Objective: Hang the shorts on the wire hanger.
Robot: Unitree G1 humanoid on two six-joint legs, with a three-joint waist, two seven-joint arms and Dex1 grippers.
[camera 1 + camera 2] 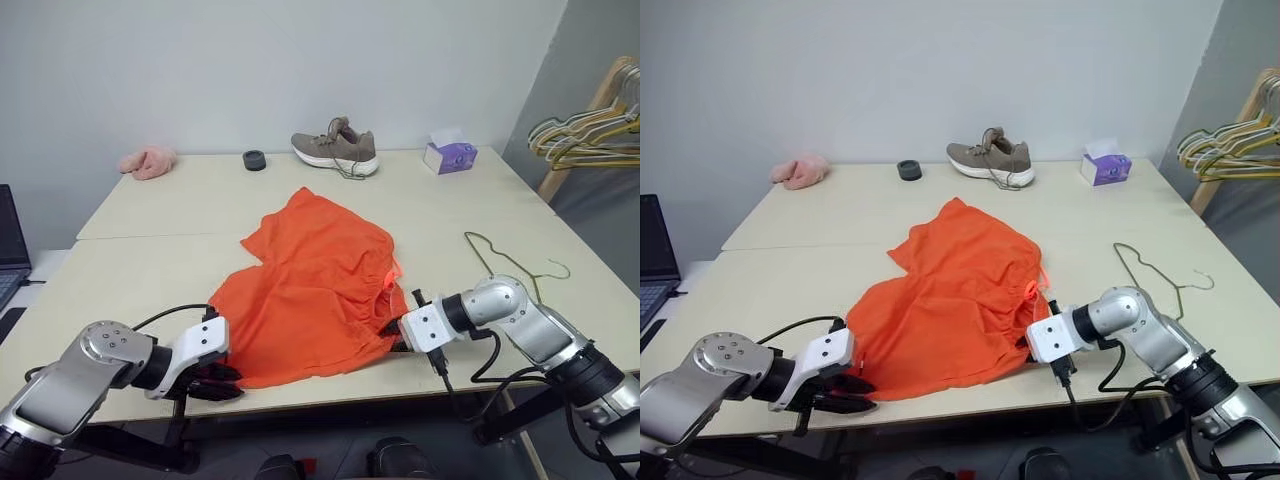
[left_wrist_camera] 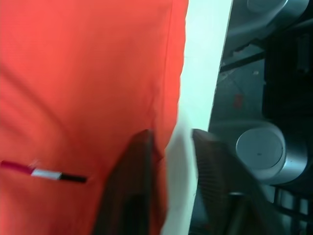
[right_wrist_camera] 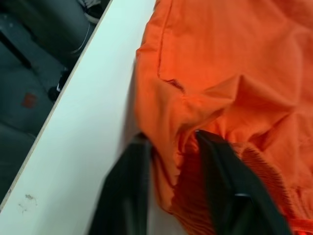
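The shorts (image 1: 315,295), soft crumpled orange fabric, lie spread in the middle of the smooth pale worktop (image 1: 150,270), reaching its near edge. The wire hanger (image 1: 510,262), a thin bare triangle with a hook, lies flat well to their right. The left pincer (image 2: 168,161) has its ribbed black fingers apart astride the hem. The right pincer (image 3: 171,161) stands apart around a fold beside the gathered waistband.
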